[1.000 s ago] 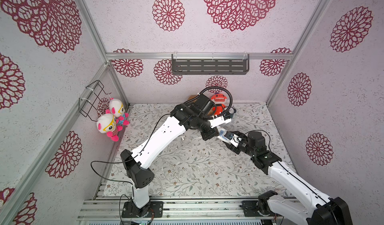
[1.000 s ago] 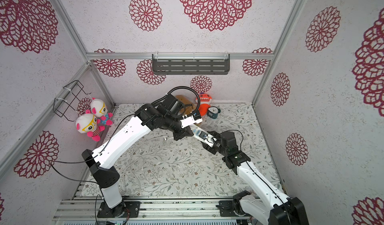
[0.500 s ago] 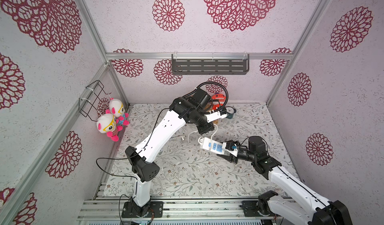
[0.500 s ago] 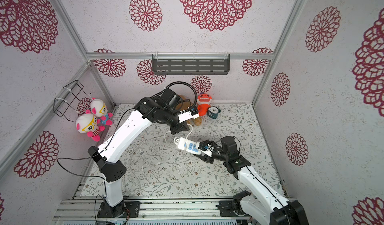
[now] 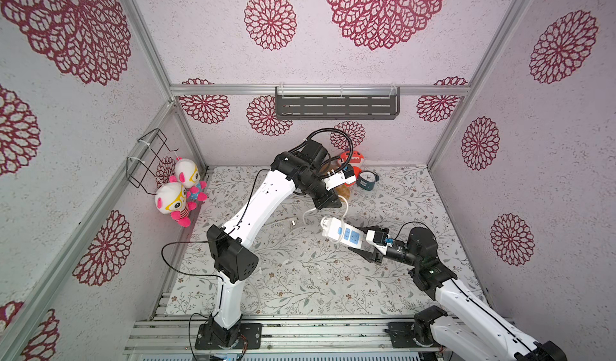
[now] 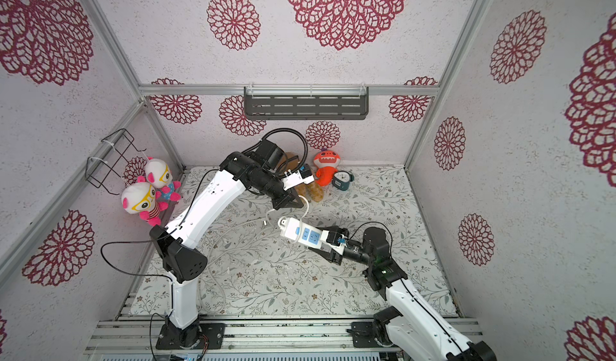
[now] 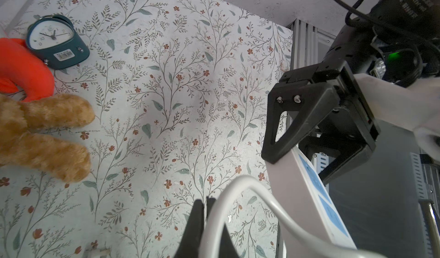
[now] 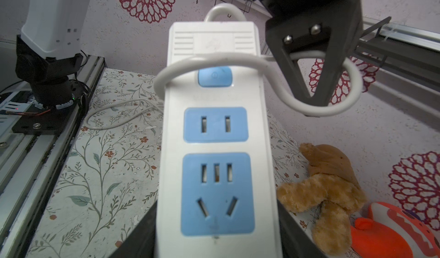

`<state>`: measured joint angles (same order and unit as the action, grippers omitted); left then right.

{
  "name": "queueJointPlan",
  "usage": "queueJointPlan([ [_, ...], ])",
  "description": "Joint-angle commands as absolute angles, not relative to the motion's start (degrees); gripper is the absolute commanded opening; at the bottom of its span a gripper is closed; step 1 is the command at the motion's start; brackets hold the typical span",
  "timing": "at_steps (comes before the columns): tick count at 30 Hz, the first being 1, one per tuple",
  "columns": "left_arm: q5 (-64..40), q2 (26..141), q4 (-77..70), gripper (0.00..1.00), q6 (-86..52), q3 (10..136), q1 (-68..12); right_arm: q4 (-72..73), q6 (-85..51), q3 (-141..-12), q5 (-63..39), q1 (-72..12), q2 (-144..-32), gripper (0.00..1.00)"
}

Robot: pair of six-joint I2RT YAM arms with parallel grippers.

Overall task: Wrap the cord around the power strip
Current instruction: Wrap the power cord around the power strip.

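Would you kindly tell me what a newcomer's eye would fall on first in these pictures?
In the middle of the table, the white power strip with blue sockets is gripped by one end in the right end effector. Behind it, the left end effector pinches the cord, which loops across the strip's face near the switch. Bright toys line the edges: an orange plush at the back wall, two pink-and-white dolls hanging at a side wall.

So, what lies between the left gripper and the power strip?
Only a short curve of the cord, which the left gripper pinches just beyond the switch end of the power strip. The right wrist view shows it best.
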<state>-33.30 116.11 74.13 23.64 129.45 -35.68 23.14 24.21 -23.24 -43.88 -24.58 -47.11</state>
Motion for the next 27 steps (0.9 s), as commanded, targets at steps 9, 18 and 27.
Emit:
queueJointPlan([
  [9, -44.7, 118.9, 59.8, 0.08, 16.1, 124.1, -33.8, 51.7, 13.1, -17.2, -37.9, -25.6, -41.7, 0.33],
  [18, -50.8, 113.4, 39.1, 0.14, 5.9, 109.8, -33.1, 61.4, 11.1, -14.8, -31.2, -25.6, -42.1, 0.34],
  [27, -55.4, 108.9, 19.8, 0.21, -6.5, 98.9, -32.6, 70.0, 10.4, -14.2, -24.5, -25.6, -46.0, 0.34],
])
